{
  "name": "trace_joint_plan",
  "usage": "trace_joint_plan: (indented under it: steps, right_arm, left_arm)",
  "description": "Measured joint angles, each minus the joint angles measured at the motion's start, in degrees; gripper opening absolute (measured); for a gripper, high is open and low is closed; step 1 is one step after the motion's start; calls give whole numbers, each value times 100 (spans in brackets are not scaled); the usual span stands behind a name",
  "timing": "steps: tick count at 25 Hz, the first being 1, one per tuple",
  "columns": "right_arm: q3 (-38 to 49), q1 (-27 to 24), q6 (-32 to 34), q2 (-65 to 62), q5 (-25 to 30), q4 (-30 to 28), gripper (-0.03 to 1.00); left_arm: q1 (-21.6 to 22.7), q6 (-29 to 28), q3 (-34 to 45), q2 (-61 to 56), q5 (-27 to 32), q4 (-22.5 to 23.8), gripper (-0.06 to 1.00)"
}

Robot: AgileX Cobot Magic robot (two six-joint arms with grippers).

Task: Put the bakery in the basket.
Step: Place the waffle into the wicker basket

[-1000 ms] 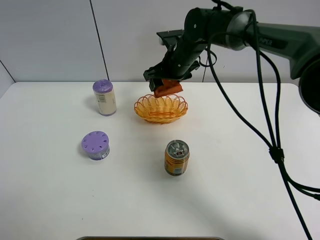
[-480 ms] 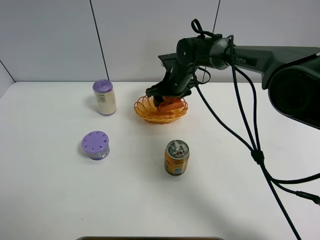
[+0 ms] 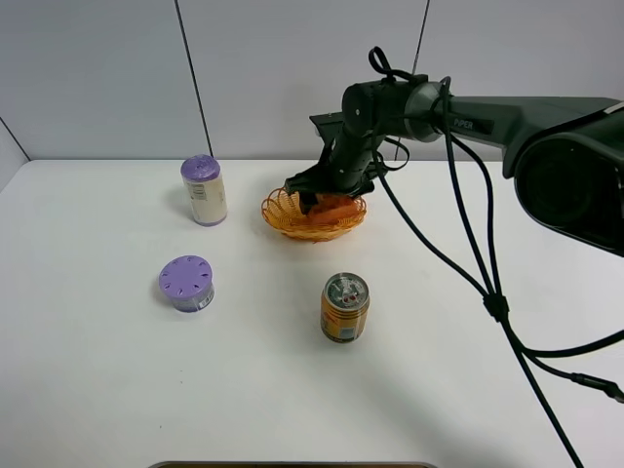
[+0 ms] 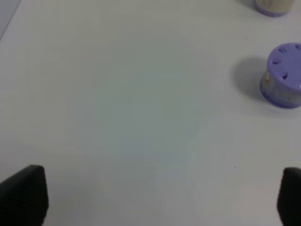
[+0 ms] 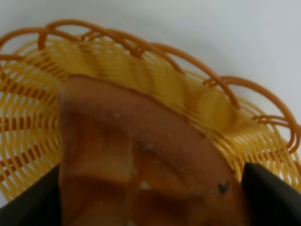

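Observation:
The orange-yellow wicker basket [image 3: 280, 211] stands at the back middle of the white table. My right gripper [image 3: 328, 199] is lowered into it and is shut on the bakery [image 3: 337, 208], an orange-brown wedge with a grid top. In the right wrist view the bakery [image 5: 136, 160] sits between my two dark fingers [image 5: 273, 193], just above the basket's weave [image 5: 197, 103]; I cannot tell whether it touches the bottom. My left gripper [image 4: 157, 195] is open and empty over bare table, and does not show in the exterior view.
An orange drink can [image 3: 344, 307] stands in front of the basket. A tall purple-lidded bottle [image 3: 204, 189] stands left of the basket, and a short purple-lidded jar [image 3: 186, 283] further forward; the jar also shows in the left wrist view [image 4: 283, 75].
My right gripper came down from above the basket's far rim, carrying the bakery into the basket. In the last half second it still moved a little.

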Motion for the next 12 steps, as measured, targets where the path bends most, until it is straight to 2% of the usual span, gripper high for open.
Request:
trace_joint_plan:
  steps: [5,12]
  right_arm:
    - [0,0,36,19,119,15,85]
    - [0,0,38,7,193,31,86]
  left_arm:
    - [0,0,0,0,0,0,99]
    - [0,0,0,0,0,0,99]
